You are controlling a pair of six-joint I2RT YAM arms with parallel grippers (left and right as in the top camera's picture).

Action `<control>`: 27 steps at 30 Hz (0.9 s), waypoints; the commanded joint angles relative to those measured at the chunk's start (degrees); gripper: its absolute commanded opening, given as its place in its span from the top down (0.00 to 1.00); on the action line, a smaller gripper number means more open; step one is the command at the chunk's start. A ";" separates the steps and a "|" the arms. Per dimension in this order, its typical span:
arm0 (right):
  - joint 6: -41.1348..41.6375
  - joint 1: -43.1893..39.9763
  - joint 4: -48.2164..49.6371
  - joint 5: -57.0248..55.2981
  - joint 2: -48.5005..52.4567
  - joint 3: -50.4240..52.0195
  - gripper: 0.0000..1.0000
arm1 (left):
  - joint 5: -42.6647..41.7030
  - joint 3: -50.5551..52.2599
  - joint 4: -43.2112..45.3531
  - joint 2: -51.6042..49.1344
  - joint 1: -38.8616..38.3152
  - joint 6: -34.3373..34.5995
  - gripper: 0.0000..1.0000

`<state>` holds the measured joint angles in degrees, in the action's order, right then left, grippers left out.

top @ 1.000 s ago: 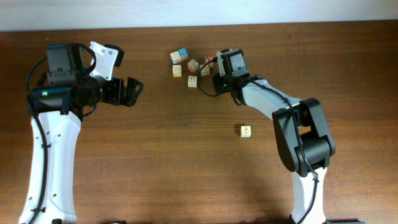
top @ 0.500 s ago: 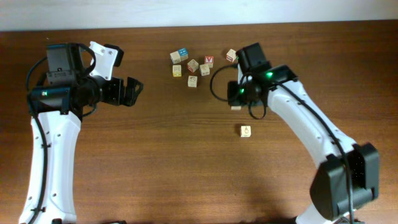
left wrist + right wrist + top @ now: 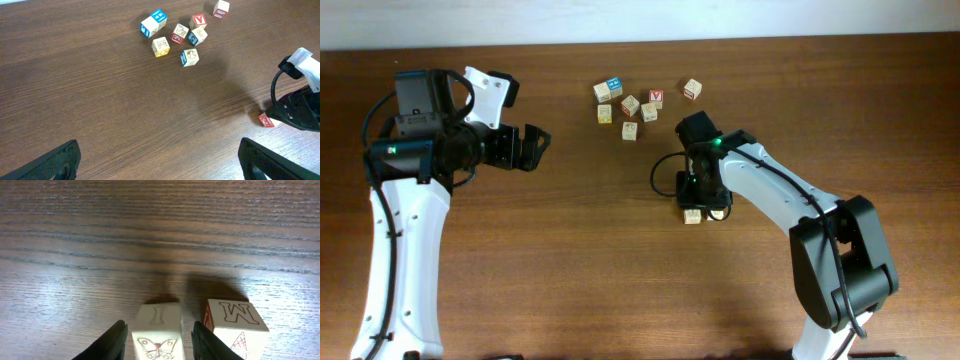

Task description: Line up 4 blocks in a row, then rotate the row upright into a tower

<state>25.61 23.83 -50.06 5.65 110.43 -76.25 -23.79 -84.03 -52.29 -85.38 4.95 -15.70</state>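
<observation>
Two blocks lie side by side at the bottom of the right wrist view. One is a butterfly block [image 3: 157, 330] with an "I" on its top face, and the other is an M block [image 3: 234, 325] with a red-edged face turned toward it. The right gripper [image 3: 159, 342] stands over the butterfly block with one of its dark fingers [image 3: 114, 340] on each side. The jaws are apart, and a thin strip of gap shows on both flanks, so nothing is clamped. The M block sits just outside the far finger, near the butterfly block but not touching it. From overhead this pair lies right of the table's [image 3: 570, 250] middle, largely under the right arm's wrist, with both pale cubes peeking out. Eight more cubes form a loose group [image 3: 631, 108] toward the far edge, well apart from the pair. Among them are a red V cube [image 3: 656, 98] and a blue-topped cube [image 3: 609, 89], with one cube off alone to the right. The left gripper [image 3: 532, 148] hangs over bare wood at the left, its jaws spread wide and holding nothing.
</observation>
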 commanded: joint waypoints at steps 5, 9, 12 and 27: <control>0.37 0.15 -0.11 -0.07 0.20 -0.48 0.57 | -0.44 -0.83 0.11 -0.13 0.09 -1.09 0.01; -0.87 0.15 -0.96 0.31 -0.48 -7.17 0.59 | -0.44 -0.83 0.11 -0.13 0.09 -1.09 0.01; -6.05 0.15 -1.20 1.49 -0.46 -14.93 0.50 | -0.42 -0.81 0.02 -0.13 0.09 -1.09 0.01; -3.80 0.52 24.20 -1.84 20.20 -26.73 0.49 | -0.42 -0.81 0.07 -0.13 0.11 -1.09 0.01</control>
<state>21.12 24.01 -28.03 5.19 129.64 -102.39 -23.79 -84.03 -52.31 -85.41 4.95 -15.70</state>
